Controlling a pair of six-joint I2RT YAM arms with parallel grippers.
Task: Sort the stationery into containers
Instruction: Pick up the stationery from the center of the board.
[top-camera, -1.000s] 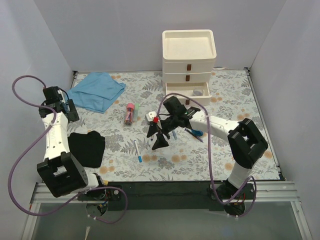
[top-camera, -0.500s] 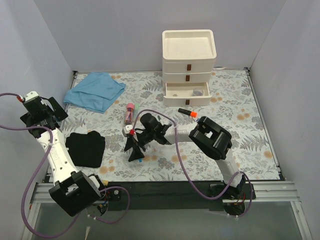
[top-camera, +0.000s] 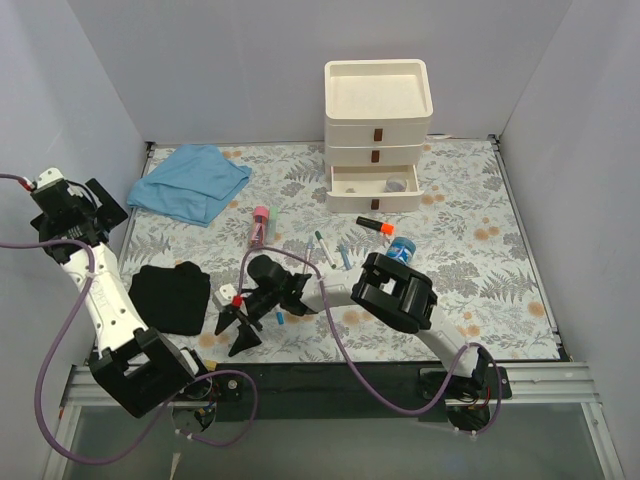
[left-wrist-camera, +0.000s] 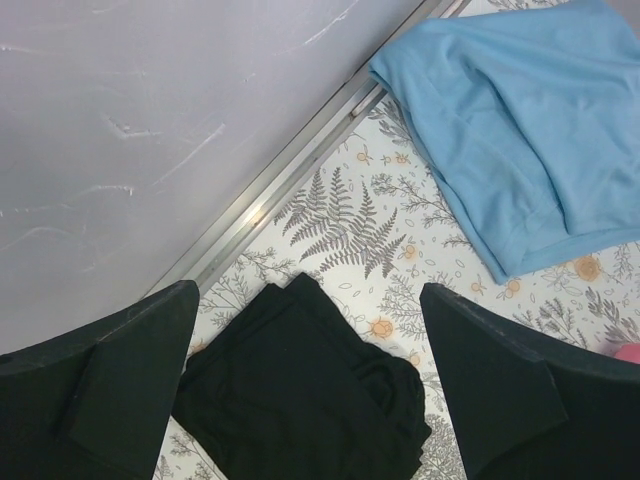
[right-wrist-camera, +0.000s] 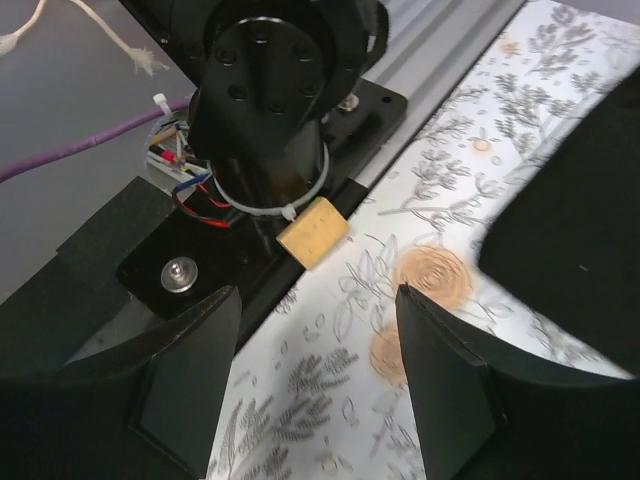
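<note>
Floral tabletop (top-camera: 480, 280) held pens (top-camera: 325, 248) near the drawers (top-camera: 378, 120). Left claw (left-wrist-camera: 305, 300) gaped, empty, aloft. Right claw (right-wrist-camera: 318, 295) hung apart, empty, above a block (right-wrist-camera: 313, 232) at the near edge; a glancing finger might knock it off.

light: bright, even, overhead | shadows: soft, short | top view: sharp | right wrist: edges blurred

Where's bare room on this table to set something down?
Free: the mat right of the tape roll, up to the wall; also between blue cloth and drawer unit. Crowded: pens and marker before the open drawer; black cloth and right end effector front left.
</note>
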